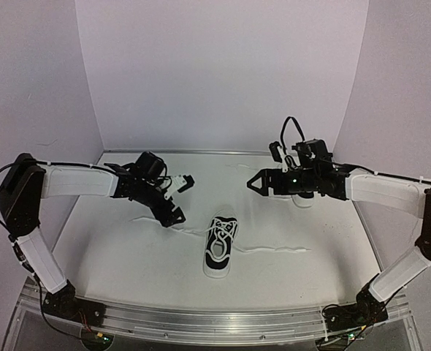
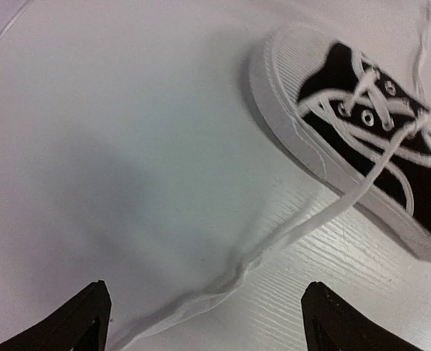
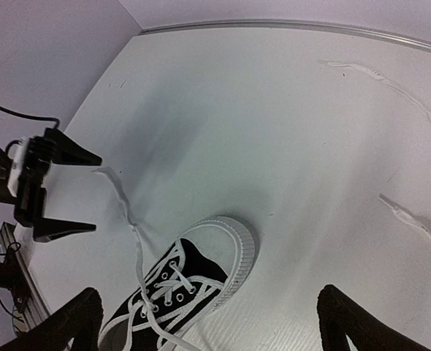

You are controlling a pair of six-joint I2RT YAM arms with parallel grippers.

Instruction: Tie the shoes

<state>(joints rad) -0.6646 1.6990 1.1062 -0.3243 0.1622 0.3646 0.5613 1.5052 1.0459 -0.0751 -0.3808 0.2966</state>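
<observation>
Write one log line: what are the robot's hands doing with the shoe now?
left gripper: open, over lace | right gripper: open, holding nothing | shoe: untied, on table

1. One black shoe [image 1: 220, 247] lies mid-table; bare white table [image 1: 120, 256] lies all around it.
2. A white lace [image 1: 168, 225] trails left from the shoe, flat on the table, passing under the left gripper [image 1: 184, 199], whose fingers are spread wide.
3. A second lace [image 1: 274, 251] runs right along the table.
4. The right gripper [image 1: 253, 183], fingers also spread wide, hangs beyond the shoe; an open gap separates the two grippers.
5. Walls [image 1: 223, 73] close off the left, far and right sides.
</observation>
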